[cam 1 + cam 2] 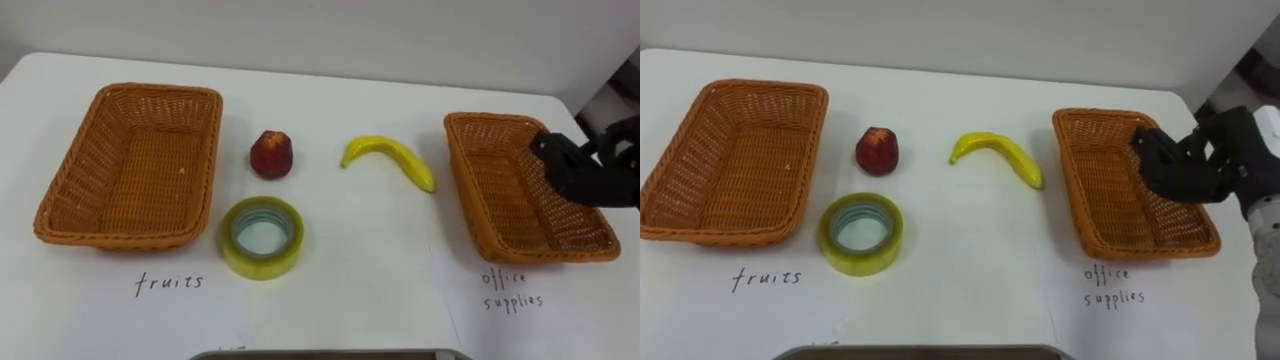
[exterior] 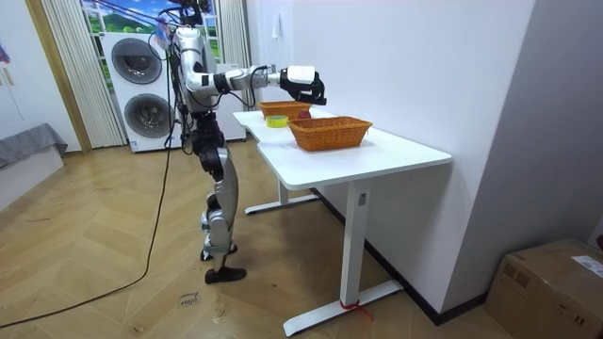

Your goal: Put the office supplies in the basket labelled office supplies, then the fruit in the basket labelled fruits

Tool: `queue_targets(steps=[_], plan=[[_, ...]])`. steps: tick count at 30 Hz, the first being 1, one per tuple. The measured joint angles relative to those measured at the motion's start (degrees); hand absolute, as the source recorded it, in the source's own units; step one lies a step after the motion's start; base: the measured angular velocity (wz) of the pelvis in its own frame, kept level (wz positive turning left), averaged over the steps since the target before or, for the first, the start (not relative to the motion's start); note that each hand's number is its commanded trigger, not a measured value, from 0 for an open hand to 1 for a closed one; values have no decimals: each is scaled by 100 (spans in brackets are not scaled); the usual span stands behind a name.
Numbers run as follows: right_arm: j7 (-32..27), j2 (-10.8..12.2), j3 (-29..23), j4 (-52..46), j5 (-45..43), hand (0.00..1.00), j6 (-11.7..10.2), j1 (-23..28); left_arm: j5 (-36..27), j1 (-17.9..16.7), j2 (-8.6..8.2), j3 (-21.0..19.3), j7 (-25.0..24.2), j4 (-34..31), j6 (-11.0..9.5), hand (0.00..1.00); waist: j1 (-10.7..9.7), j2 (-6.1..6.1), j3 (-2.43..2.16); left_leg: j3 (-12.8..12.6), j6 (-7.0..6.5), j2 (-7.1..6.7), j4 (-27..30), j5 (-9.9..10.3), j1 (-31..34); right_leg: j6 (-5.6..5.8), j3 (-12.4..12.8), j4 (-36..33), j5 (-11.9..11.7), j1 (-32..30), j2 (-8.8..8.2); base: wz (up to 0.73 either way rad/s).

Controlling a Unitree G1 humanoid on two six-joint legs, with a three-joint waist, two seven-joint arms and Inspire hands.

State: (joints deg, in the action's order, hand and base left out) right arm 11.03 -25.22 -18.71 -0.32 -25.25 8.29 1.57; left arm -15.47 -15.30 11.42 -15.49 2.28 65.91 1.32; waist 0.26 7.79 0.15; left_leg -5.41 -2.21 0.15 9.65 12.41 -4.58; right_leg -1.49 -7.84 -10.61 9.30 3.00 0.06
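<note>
**Nothing sorted yet, and the right hand hangs empty over the wrong end of the job**

From where I stand, the robot is up against the white surface with one arm stretched out over it. The two wicker baskets look empty: the fruits basket on its left, the office supplies basket on its right.

Between them lie the yellow tape roll flat near the front edge, the banana just beside the right basket, and the red apple behind the tape.

I'd say the tape is the sensible pick for this arm. It should come down straight, pinch across the ring's wall, lift clear of the apple, and release low inside the basket.

The right hand hovers over that basket's far side. Its fingers are curled closed, touching nothing and carrying nothing.
</note>
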Motion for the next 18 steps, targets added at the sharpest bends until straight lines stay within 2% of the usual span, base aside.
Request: queue_targets(steps=[3,4,5,6,11,18], plan=[[-2,0,52,211,-19,100,-12,0,2,-18,109,15,-26,0,-2,0,19,44,23,-1,1,-1,21,-1,10,-2,-2,7,2,2,5,0],[-2,0,103,261,-58,71,-11,1,2,-33,138,15,-38,1,-4,0,23,68,25,-1,1,-2,23,-1,12,-2,-3,6,2,0,8,0],[-2,0,152,261,-91,31,-19,1,2,-47,141,15,-52,1,-4,0,23,73,26,-1,0,-7,24,-1,18,-2,-2,6,1,-3,17,0],[-2,0,169,260,-102,0,-28,1,3,-50,139,15,-62,1,-4,0,22,73,26,0,-1,-9,24,0,21,-1,-3,6,1,-5,17,0],[-1,4,186,260,-224,0,-116,0,2,-46,154,11,-76,1,-8,0,51,59,22,3,-6,-7,43,3,23,1,2,7,2,-9,16,0],[46,5,187,259,-355,0,-118,1,3,-43,152,8,-158,6,-8,0,119,26,3,8,-5,0,43,3,23,1,-2,-4,2,-11,10,0]])
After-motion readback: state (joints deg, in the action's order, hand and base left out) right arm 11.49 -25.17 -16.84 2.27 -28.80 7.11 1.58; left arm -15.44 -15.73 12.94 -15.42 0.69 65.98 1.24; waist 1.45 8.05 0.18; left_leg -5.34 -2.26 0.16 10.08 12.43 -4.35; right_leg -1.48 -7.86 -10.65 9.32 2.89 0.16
